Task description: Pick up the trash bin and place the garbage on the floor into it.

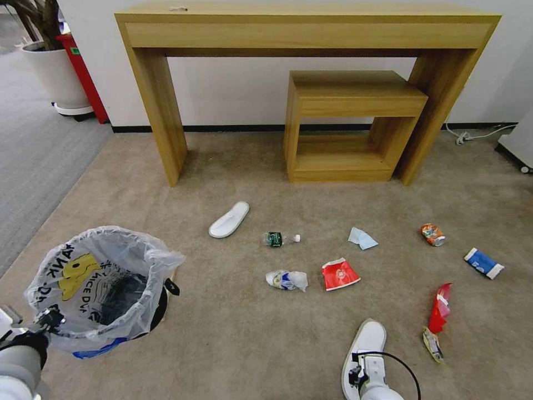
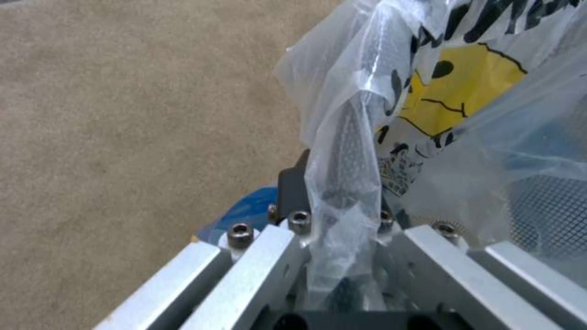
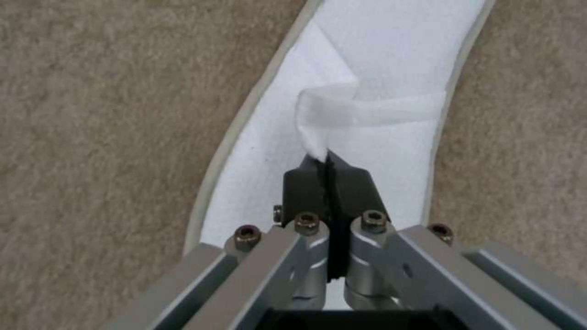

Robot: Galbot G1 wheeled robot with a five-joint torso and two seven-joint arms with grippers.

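Observation:
The trash bin (image 1: 102, 289), black with a crinkly printed bag, sits at my lower left; my left gripper (image 1: 47, 321) is shut on its rim and bag (image 2: 342, 201). At the bottom of the head view my right gripper (image 1: 363, 372) is over a white slipper (image 1: 369, 336), and its fingertips are shut on the slipper's strap (image 3: 327, 158). More garbage lies on the tan floor (image 1: 222, 344): a second slipper (image 1: 229, 219), a bottle (image 1: 280, 239), a crushed bottle (image 1: 286, 279), a red wrapper (image 1: 340, 274), a tissue (image 1: 362, 238), an orange can (image 1: 432, 234), a blue-white packet (image 1: 483, 263) and another red wrapper (image 1: 440, 308).
A wooden desk (image 1: 305, 33) stands against the far wall with a small wooden stool (image 1: 350, 122) under it. A white plant pot (image 1: 55, 72) stands on grey ribbed carpet (image 1: 33, 155) at far left. A cable (image 1: 477, 135) and a white unit (image 1: 519, 144) are at far right.

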